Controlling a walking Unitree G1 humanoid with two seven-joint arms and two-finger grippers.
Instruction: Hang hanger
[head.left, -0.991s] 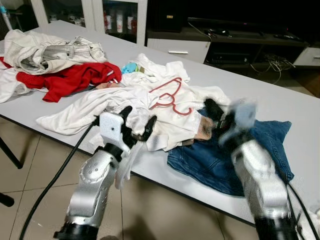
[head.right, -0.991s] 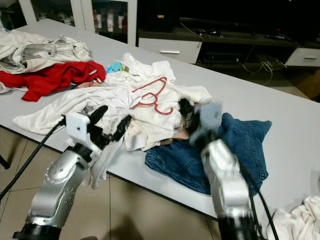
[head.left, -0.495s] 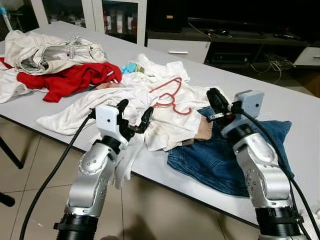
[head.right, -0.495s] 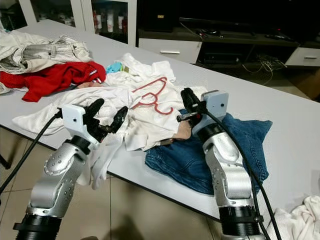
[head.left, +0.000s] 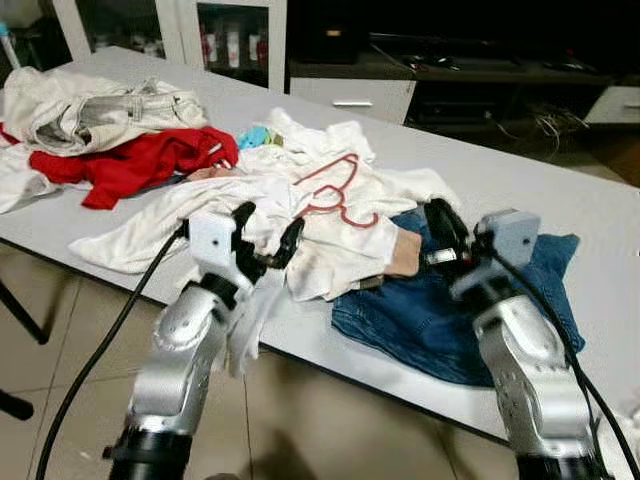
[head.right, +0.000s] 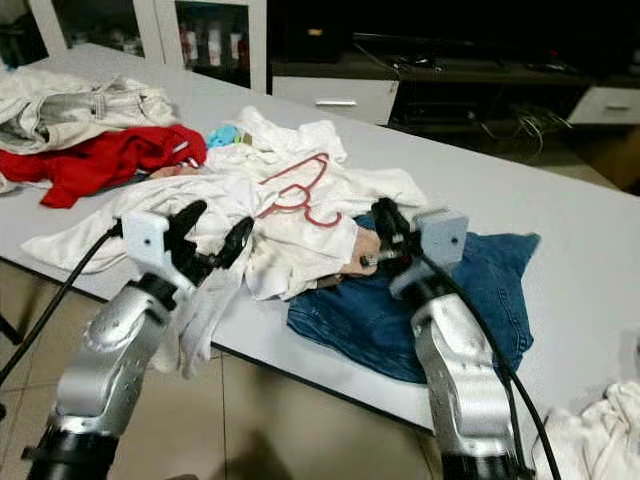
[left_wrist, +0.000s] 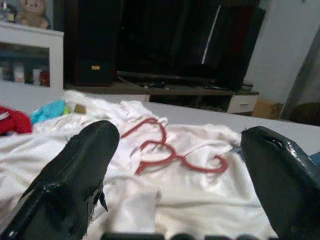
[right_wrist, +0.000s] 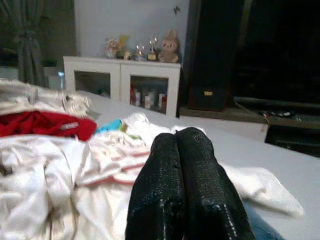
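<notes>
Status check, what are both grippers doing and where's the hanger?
Left gripper open, hovering short of the red hanger. Right gripper shut, empty, over the jeans. Hanger lies on white shirt, unheld.

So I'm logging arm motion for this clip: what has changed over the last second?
The right gripper shifted a little over the jeans beside the white shirt, fingers shut. The left gripper stayed open near the table edge. The red hanger and the clothes lie as before.
</notes>
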